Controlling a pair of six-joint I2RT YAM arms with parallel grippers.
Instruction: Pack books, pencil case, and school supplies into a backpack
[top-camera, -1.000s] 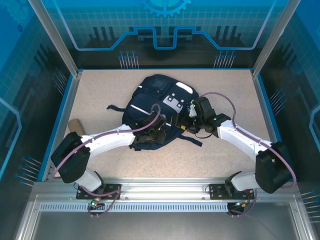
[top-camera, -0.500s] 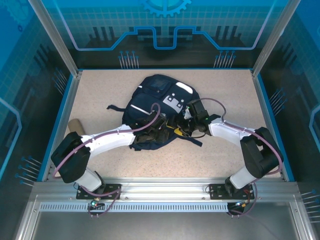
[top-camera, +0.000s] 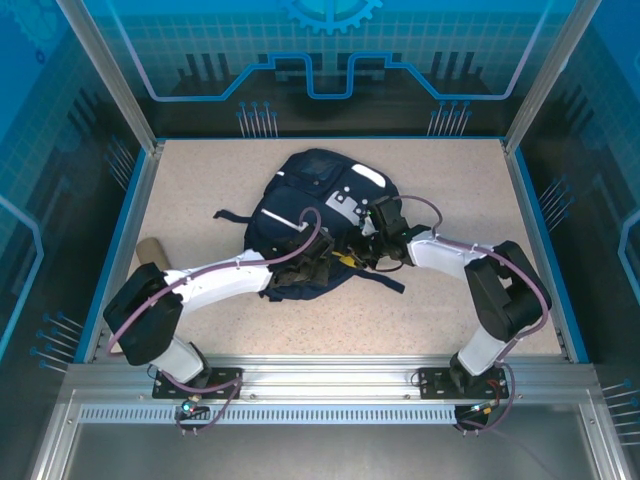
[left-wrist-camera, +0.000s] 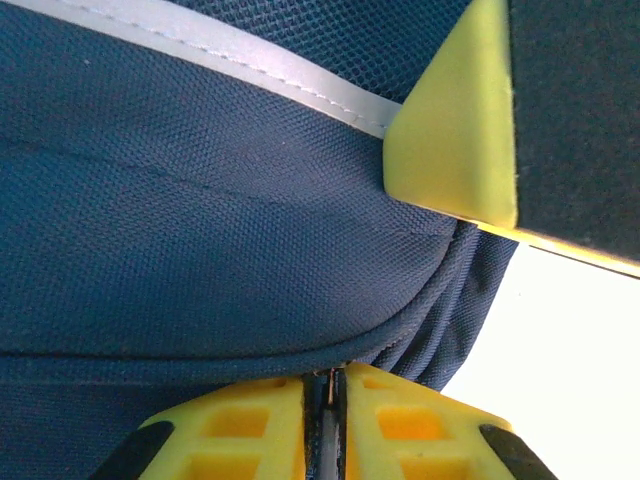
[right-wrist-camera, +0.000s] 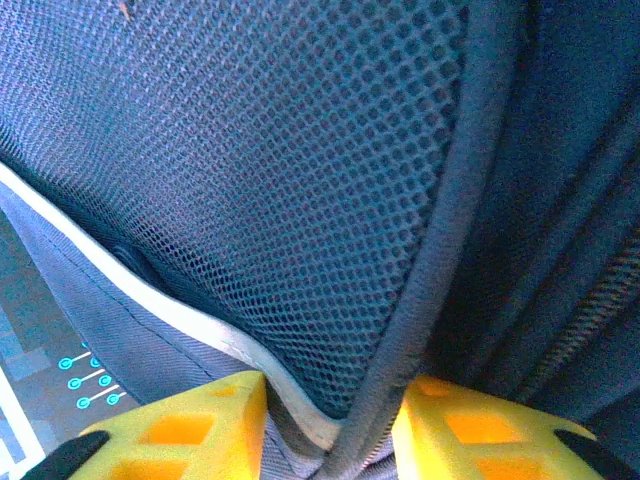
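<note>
The navy backpack (top-camera: 318, 185) lies flat mid-table, white stripes and grey patch facing up. My left gripper (top-camera: 320, 264) is at its near edge, shut on a thin fold of the backpack (left-wrist-camera: 200, 230) fabric; in the left wrist view the left gripper (left-wrist-camera: 333, 376) pinches the seam. My right gripper (top-camera: 363, 252) is beside it on the right, and the right gripper (right-wrist-camera: 335, 405) is closed on a bunch of mesh, a white stripe and piping of the backpack (right-wrist-camera: 280, 170). The tan pencil case (top-camera: 150, 248) lies at the far left. The books are out of view.
One yellow finger (left-wrist-camera: 450, 120) of the right gripper hangs close above the left one. Dark straps (top-camera: 232, 215) trail left and a strap (top-camera: 385, 282) trails right of the bag. Blue walls (top-camera: 530, 210) bound the speckled table (top-camera: 450, 180).
The right arm has folded in, its elbow swinging up and left, and its gripper has slid left onto the backpack's near right edge. The left arm has stayed put.
</note>
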